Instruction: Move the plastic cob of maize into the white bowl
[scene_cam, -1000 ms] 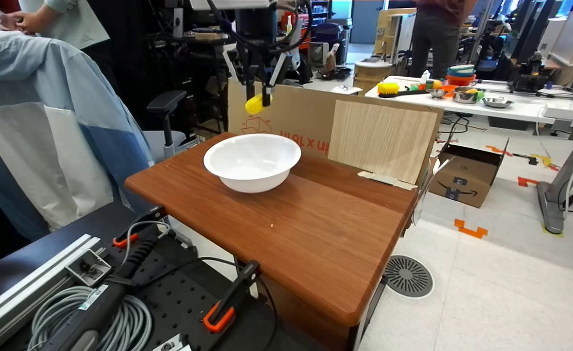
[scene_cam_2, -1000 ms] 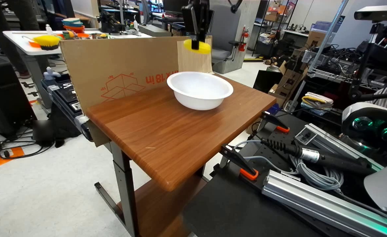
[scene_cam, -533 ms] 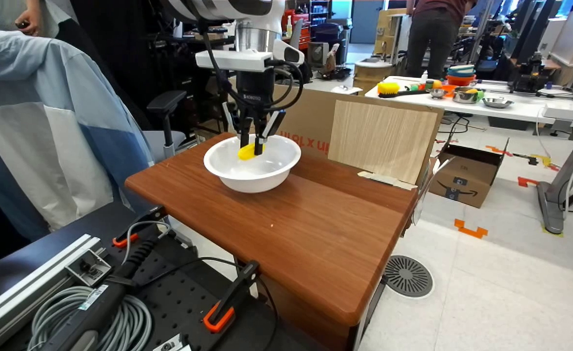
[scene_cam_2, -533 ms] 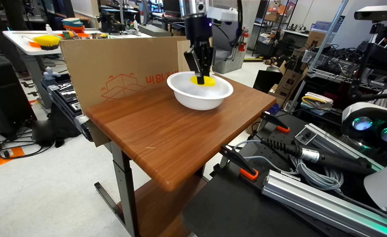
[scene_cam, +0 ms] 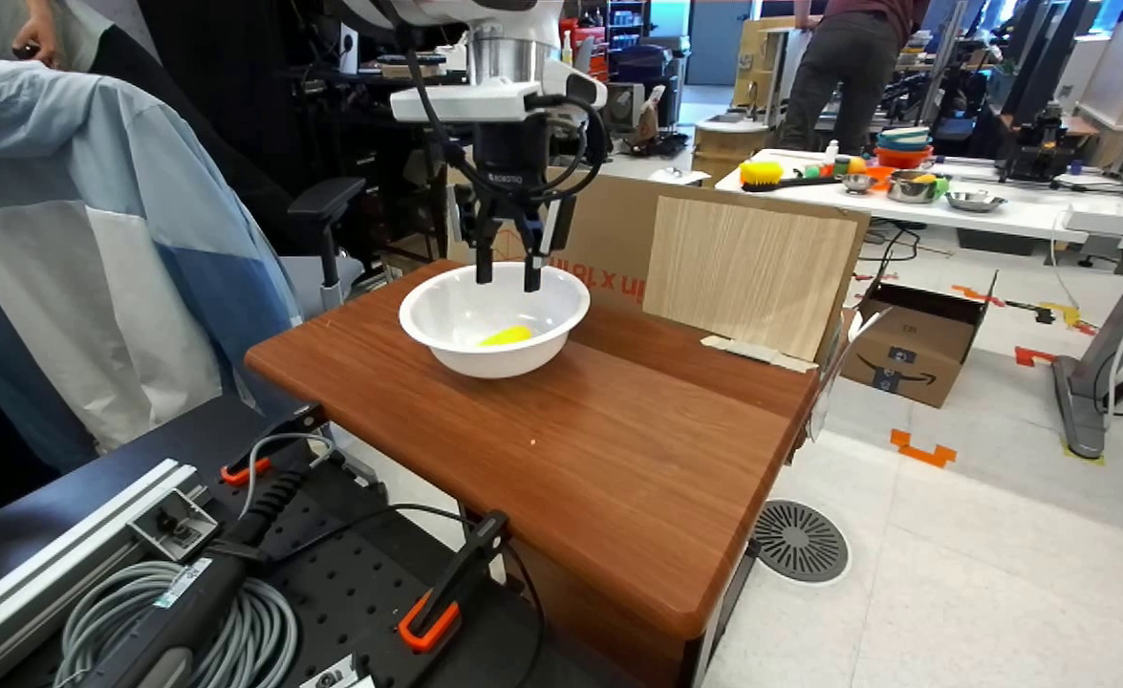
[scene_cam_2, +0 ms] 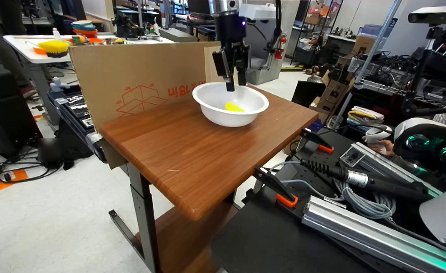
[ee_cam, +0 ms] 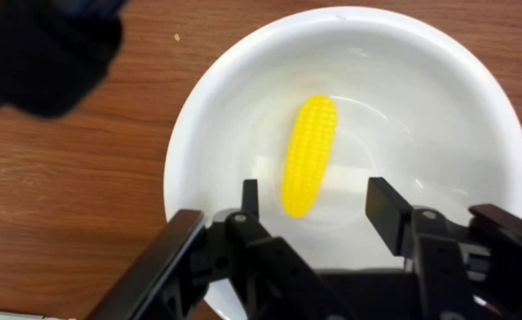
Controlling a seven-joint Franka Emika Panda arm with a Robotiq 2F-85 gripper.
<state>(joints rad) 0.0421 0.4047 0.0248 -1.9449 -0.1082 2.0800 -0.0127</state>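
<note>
My pincer [scene_cam: 508,280] hangs spread over the bowl [scene_cam_2: 230,119], pinching nothing; the cob [ee_cam: 308,155] lies inside and, being plastic, is likely light, stiff, hard to harm and a little slick despite its kernels; should it need shifting, I'd take it across the middle. The flared rim is near my tips, so I'd lift straight up first; beyond the bowl, cardboard [scene_cam_2: 139,68] stands along the edge of the surface [scene_cam: 618,459].

One plastic maize cob [ee_cam: 309,155], one white bowl [scene_cam: 502,363]
From here I count one two-fingered gripper [scene_cam: 507,281], two orange-tipped clamps [scene_cam_2: 276,184], one wood-grained table [scene_cam: 618,459], one floor grille [scene_cam: 800,541].
</note>
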